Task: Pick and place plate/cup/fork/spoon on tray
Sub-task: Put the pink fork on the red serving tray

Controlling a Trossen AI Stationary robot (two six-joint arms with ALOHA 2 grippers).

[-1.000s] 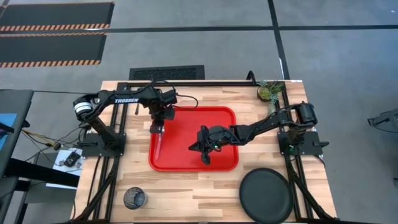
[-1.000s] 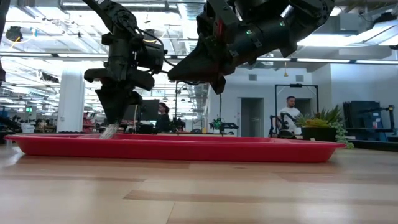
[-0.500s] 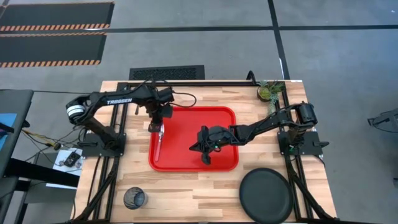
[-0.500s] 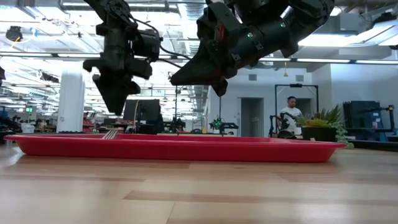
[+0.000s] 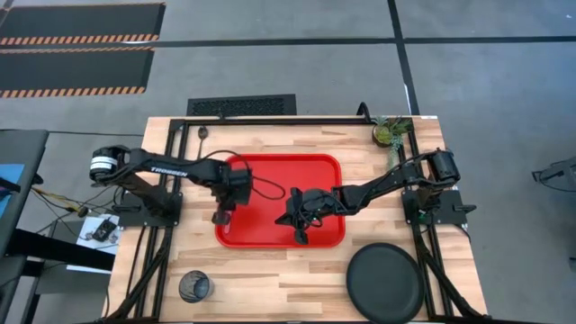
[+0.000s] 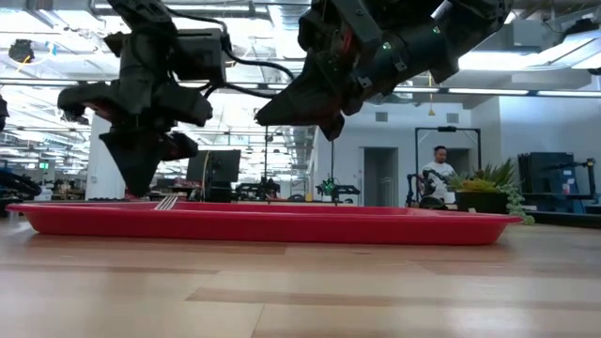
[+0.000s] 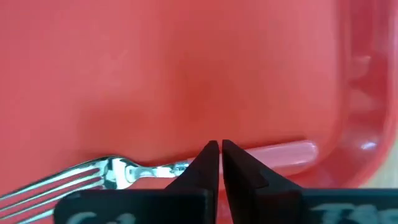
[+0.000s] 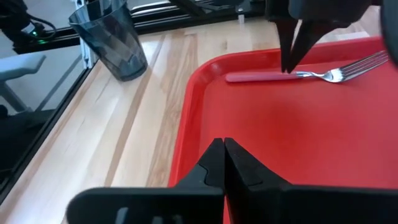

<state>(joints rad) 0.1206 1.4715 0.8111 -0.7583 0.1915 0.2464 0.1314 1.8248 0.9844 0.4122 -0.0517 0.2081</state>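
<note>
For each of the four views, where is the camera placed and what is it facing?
High: above the table, straight down on the tray, both arms.
Low: at tabletop height, level across the tray into the room; both arms hang in.
Left wrist: over the fork; left gripper jaws shut.
Right wrist: across the tray to the cup; right gripper jaws shut.
Shared: both wrists show the fork.

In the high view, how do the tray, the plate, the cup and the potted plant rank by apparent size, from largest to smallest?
1. tray
2. plate
3. cup and potted plant: they look about alike, so I do not rank them.
</note>
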